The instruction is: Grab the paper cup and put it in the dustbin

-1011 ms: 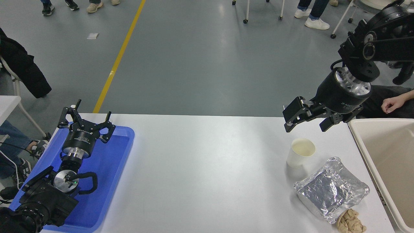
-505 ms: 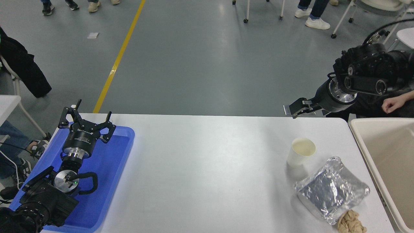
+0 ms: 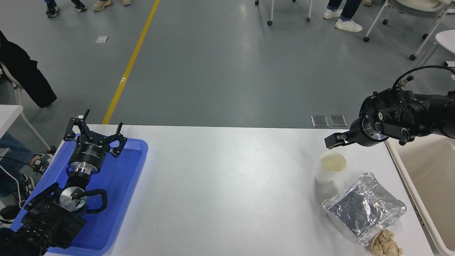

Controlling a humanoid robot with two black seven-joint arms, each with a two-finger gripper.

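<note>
We see the paper cup point(image 3: 330, 167) standing upright on the white table point(image 3: 227, 185), its open mouth facing up. Its cream inside looks bare, with nothing in it that we can see. Just beside it, nearer to us, lies a crumpled silver foil bag point(image 3: 364, 212), and a brown crumpled scrap point(image 3: 385, 244) touches the bag's near corner. The right gripper point(image 3: 334, 140) hangs just above and behind the cup, not touching it, pointing left. We cannot tell how wide its claw is. The dustbin point(image 3: 426, 185) sits at the right edge, and the part we see holds nothing. Far left, the left gripper point(image 3: 94, 133) rests over a blue tray point(image 3: 117, 199), claw spread wide.
</note>
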